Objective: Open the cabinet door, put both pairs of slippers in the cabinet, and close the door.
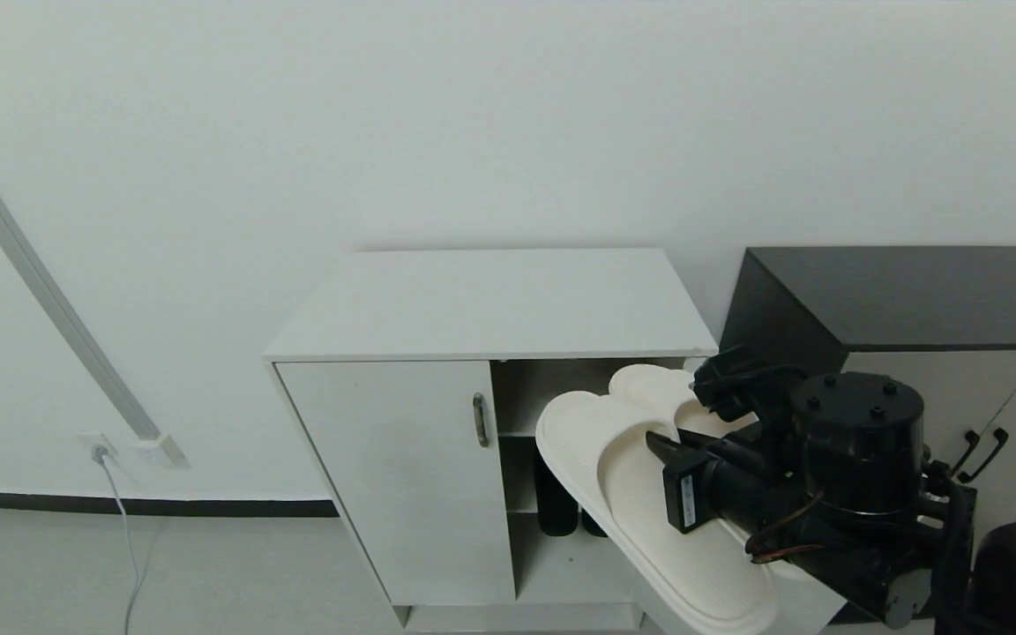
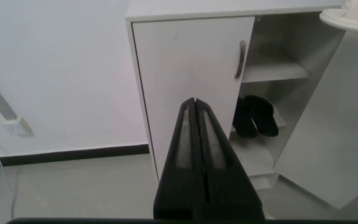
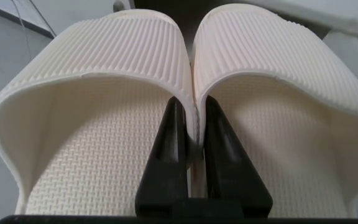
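I'm clamping my right gripper (image 3: 193, 106) on the slippers (image 1: 631, 494) at their touching strap edges, holding them just before the cabinet (image 1: 490, 300). I'm judging them light and firm enough to hold their shape. My left gripper (image 2: 194, 102) is closed and empty.

Matte black right arm (image 1: 856, 459), round joint cap (image 1: 856, 397) with screws, pale-labelled wrist block (image 1: 684, 498), thin brown cable (image 1: 781, 534), left gripper (image 2: 195, 102) and right gripper (image 3: 194, 106) tapered, black.

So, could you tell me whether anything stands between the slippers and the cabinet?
Nothing visible does. The door is open and the slippers, held by the right gripper, face the opening. A black pair sits on a lower shelf; the shelf above looks free.
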{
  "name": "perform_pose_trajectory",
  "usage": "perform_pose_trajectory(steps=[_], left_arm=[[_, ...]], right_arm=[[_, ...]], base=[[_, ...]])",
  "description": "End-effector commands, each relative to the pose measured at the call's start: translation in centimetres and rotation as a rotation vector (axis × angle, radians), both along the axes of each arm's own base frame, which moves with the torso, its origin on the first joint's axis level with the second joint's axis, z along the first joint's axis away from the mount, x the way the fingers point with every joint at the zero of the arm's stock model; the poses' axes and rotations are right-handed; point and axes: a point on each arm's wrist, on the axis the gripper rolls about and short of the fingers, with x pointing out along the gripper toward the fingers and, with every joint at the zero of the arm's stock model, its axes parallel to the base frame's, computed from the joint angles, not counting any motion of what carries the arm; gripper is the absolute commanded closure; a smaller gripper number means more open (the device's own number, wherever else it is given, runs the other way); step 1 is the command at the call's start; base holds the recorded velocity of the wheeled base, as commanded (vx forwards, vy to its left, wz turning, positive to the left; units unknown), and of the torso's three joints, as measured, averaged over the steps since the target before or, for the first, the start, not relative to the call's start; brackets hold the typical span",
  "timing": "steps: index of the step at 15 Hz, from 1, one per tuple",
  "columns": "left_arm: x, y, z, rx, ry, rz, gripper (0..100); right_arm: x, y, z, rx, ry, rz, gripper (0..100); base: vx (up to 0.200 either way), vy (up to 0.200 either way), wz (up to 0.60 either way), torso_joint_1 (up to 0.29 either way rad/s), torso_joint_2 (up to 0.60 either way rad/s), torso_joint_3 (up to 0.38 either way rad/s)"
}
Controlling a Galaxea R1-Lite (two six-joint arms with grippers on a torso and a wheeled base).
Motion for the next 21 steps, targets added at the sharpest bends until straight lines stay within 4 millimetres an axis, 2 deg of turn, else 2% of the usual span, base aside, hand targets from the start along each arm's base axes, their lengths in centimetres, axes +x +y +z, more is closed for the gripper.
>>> perform_pose_trajectory(steps=[1,12,21], left_arm=[[0.0,0.0,0.0,0.0,0.002,0.0,100],[0.0,0.0,0.0,0.0,0.002,0.0,100],[0.0,0.0,0.0,0.0,0.002,0.0,100]], right_arm=[[-0.2,0.0,-0.3,-0.007,0.006,0.007,100],[-0.8,-0.1,-1.0,0.002,-0.012,0.061,100],[-0.9,0.2,-1.4,-0.016,-0.011,0.073,100]], base=[[0.0,0.0,0.0,-0.232,0.55,0.31],[0.0,0.0,0.0,-0.207,0.53,0.323],[0.0,0.0,0.0,-0.132,0.47,0.333]])
